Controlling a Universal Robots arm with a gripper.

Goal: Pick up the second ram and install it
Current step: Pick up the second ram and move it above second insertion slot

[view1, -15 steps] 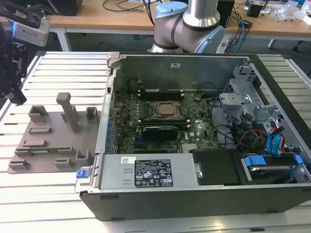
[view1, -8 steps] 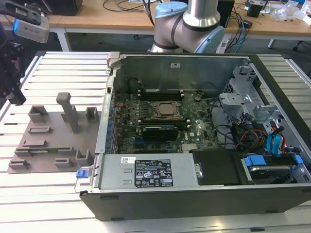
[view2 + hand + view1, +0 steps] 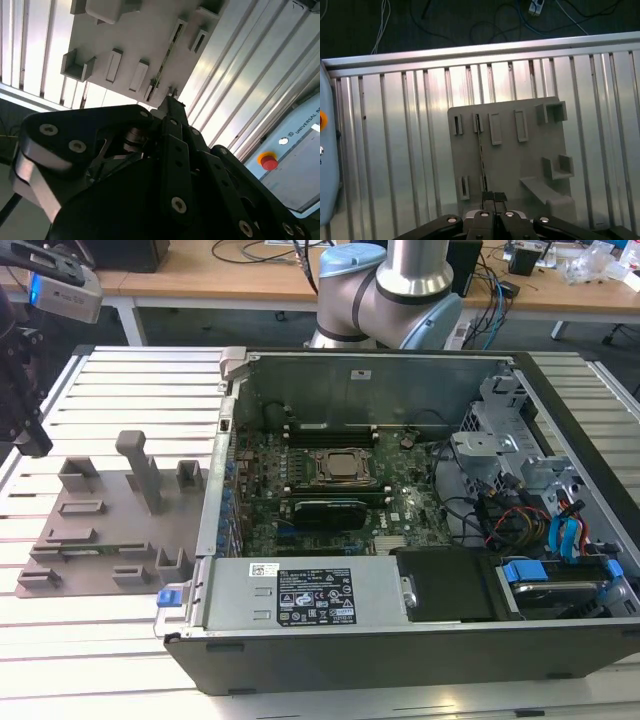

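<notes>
Lining up over the fixture plate (image 3: 520, 165) is the step I judge to be in hand. The end effector (image 3: 494, 196) hangs above the plate with its fingers (image 3: 490, 198) pressed together on nothing, and the second ram (image 3: 481, 150) is not yet grasped. That stick stands on edge in the plate, a thin green line in both wrist views, running straight out from under the fingertips. In the exterior view the plate lies on the slatted tabletop (image 3: 120, 660) at about nine o'clock from the open computer case (image 3: 400, 665). The stick is toward the plate's six o'clock side, and the end effector is well above it. To do this well, I would part the jaws before any descent and set them square across the thin board rather than along it. I would also centre on its length so it lifts level, and steer clear of the grey blocks (image 3: 495, 129) beside it. A skewed grip, I think, would make it bind.
</notes>
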